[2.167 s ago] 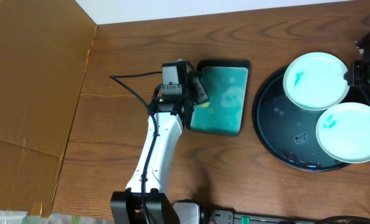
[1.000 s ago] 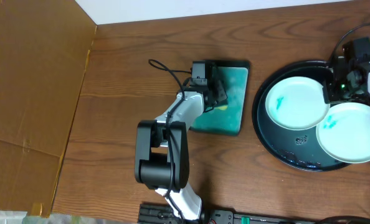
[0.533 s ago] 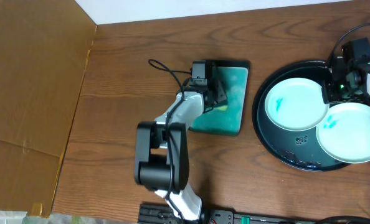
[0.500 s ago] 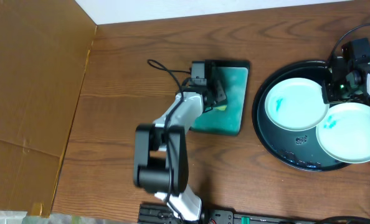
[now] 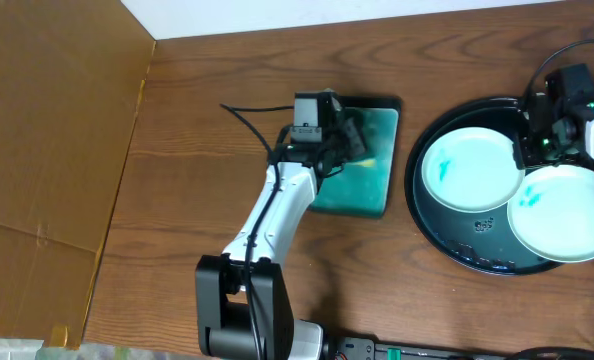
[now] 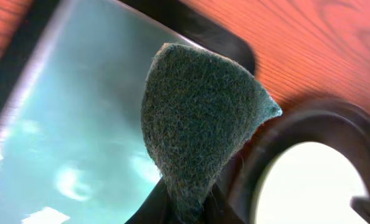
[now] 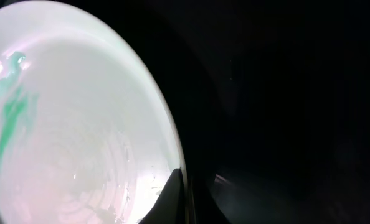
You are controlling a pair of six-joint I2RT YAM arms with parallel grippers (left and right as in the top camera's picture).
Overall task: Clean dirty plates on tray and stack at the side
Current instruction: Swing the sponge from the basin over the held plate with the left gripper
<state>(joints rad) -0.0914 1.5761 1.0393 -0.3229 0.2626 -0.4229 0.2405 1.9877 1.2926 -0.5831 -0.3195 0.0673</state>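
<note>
The black round tray [image 5: 447, 235] sits at the right with two white plates on it; a third plate is not in view. The upper-left plate [image 5: 472, 168] has a teal smear and also shows in the right wrist view [image 7: 79, 124]. The second plate [image 5: 565, 212] lies at the lower right. My right gripper [image 5: 529, 150] is shut on the upper-left plate's right rim [image 7: 175, 196]. My left gripper [image 5: 345, 140] is shut on a dark green sponge [image 6: 197, 124] and holds it above the rectangular teal dish [image 5: 372, 190].
The rectangular black-rimmed teal dish [image 6: 79, 124] lies left of the tray, its floor wet. A brown cardboard sheet [image 5: 47, 130] covers the table's left side. Bare wooden table [image 5: 217, 90] lies between them. A white wall edge runs along the back.
The right gripper took the upper plate's rim and dragged it left onto the tray floor. The left arm has stretched out and lifted the sponge off the dish.
</note>
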